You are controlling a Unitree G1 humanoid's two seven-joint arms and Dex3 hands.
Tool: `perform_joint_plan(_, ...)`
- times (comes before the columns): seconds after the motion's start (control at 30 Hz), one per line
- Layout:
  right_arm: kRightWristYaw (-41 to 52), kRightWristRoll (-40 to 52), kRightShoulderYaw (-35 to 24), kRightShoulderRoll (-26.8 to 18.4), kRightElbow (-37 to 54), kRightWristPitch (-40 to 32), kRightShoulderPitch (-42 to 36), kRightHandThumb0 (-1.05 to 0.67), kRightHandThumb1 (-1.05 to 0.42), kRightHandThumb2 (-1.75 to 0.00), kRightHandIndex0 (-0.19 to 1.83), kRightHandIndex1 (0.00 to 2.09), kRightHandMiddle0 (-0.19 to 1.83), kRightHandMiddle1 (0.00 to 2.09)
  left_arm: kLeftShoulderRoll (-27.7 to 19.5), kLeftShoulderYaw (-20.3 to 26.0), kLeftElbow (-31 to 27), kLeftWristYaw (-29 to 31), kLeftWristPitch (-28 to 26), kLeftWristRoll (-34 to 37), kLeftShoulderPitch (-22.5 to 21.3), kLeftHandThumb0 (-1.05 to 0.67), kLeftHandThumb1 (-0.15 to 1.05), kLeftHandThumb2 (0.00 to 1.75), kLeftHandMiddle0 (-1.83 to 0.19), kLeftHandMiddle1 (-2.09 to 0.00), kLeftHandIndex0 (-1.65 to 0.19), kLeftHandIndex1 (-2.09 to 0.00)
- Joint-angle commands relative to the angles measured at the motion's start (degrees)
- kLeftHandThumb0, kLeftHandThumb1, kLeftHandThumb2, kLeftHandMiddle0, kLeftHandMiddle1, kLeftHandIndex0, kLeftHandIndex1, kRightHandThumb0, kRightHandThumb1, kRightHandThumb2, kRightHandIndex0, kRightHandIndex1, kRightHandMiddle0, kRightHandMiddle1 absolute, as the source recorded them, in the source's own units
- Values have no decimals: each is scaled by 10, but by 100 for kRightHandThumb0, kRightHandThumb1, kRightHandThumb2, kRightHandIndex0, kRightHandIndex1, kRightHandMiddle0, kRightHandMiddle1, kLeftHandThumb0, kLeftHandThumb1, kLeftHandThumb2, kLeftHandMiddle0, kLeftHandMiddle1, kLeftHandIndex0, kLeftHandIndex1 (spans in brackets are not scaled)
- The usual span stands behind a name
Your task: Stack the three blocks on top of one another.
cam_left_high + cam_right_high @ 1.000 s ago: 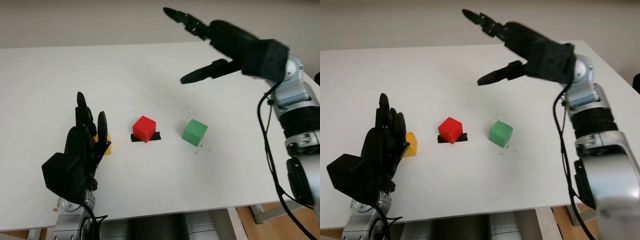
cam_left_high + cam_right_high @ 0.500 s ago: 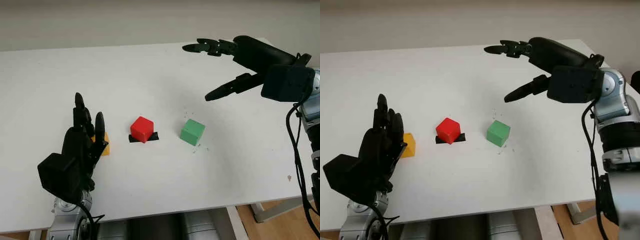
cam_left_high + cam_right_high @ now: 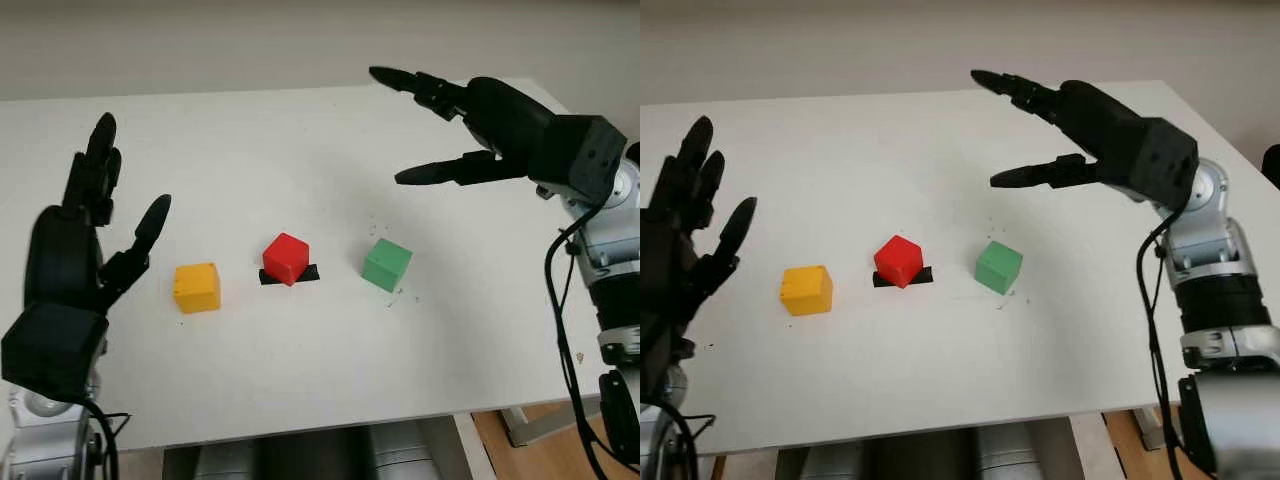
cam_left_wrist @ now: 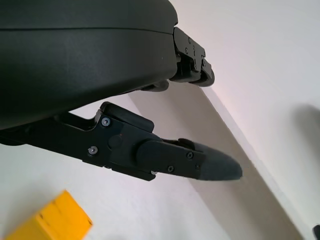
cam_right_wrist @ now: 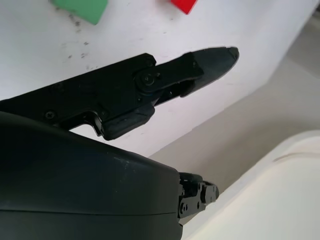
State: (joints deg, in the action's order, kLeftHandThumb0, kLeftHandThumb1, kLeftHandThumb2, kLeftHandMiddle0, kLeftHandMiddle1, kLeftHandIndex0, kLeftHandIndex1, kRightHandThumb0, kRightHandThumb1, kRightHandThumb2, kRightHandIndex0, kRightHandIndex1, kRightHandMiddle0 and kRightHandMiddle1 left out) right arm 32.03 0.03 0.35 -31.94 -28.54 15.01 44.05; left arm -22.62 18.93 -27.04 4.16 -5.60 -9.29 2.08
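Left eye view has the white table [image 3: 300,380] with three small cubes in a row across its middle, each apart from the next: the yellow block [image 3: 197,287] to the left, the red block [image 3: 286,257] on a strip of black tape [image 3: 290,275], and the green block [image 3: 387,264] to the right, tilted corner-on. Bare tabletop lies all round them out to the front and far edges. The left hand [image 3: 75,250] is raised at the left side, released and holding nothing, well clear of the yellow block; half a second ago it hung just in front of that block and partly hid it. The right hand [image 3: 480,125], also released, hovers above the far right of the table, little shifted. All three blocks look matte with crisp edges.
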Motion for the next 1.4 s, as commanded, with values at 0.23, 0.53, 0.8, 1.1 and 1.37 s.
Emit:
perform_joint_plan(0.23, -46, 0, -11, 33, -10, -27, -7, -86, -105, -44, -18, 1, -14, 4, -142, 23, -9, 122, -47, -51, 9, -79, 90, 4, -25, -5, -34, -14)
perform_joint_plan(0.53, -42, 65, -39, 80, -8, -62, -15, -77, -105, -60, -19, 0, -19, 0, -201, -23, 35, 171, -27, -104, -7, -83, 87, 5, -25, -5, -34, -8)
perform_joint_plan(0.8, -61, 85, -48, 109, 15, -121, -22, -72, -105, -72, -19, 0, -19, 0, -211, -80, 63, 181, -15, -159, -13, -80, 85, 6, -21, -4, -27, -4)
perform_joint_plan(1.1, -71, 85, -49, 120, 34, -140, -26, -70, -105, -72, -19, 0, -19, 0, -202, -126, 76, 182, -19, -220, -2, -79, 89, 6, -12, -3, -17, -2)
perform_joint_plan(1.37, -68, 84, -52, 113, 48, -148, -33, -69, -105, -70, -19, 0, -19, 0, -201, -152, 98, 153, -7, -273, -9, -80, 87, 5, -11, -5, -20, -5)
